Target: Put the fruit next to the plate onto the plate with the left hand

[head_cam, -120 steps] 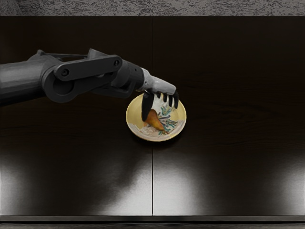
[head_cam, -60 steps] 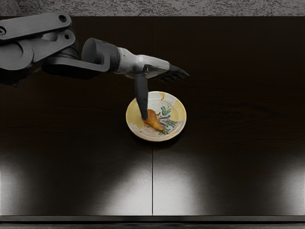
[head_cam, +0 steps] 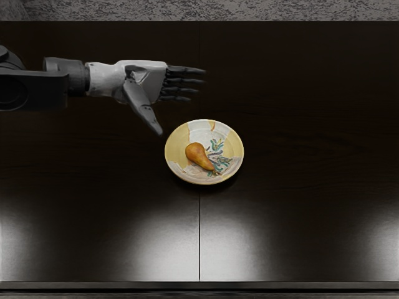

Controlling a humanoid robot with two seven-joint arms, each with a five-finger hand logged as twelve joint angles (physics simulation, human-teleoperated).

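**Four fingers straight, thumb down, pear on the plate**

Four dark fingers point(head_cam: 184, 80) of the left hand point(head_cam: 140, 81) lie stretched out flat and close together, side by side, their tips pointing toward the picture's right. They hold nothing. The thumb point(head_cam: 146, 112) splays away from them, angling down and to the right, and its tip ends just short of the plate's upper-left rim without touching it. The pale grey palm faces roughly toward the camera and sits level with the fingers. Behind it a short grey wrist cuff point(head_cam: 65, 75) joins the dark forearm point(head_cam: 31, 90), which runs almost horizontally in from the picture's left edge. The whole hand hovers over the dark table point(head_cam: 299, 205), up and to the left of the plate and clear of it.

The plate point(head_cam: 232, 144) is yellow with a painted pattern and rests near the middle of the table, across the thin vertical seam in the tabletop. The pear point(head_cam: 198, 155) lies on its side inside the plate, left of the plate's centre, with its narrow end pointing down and to the right. It is apart from the hand.
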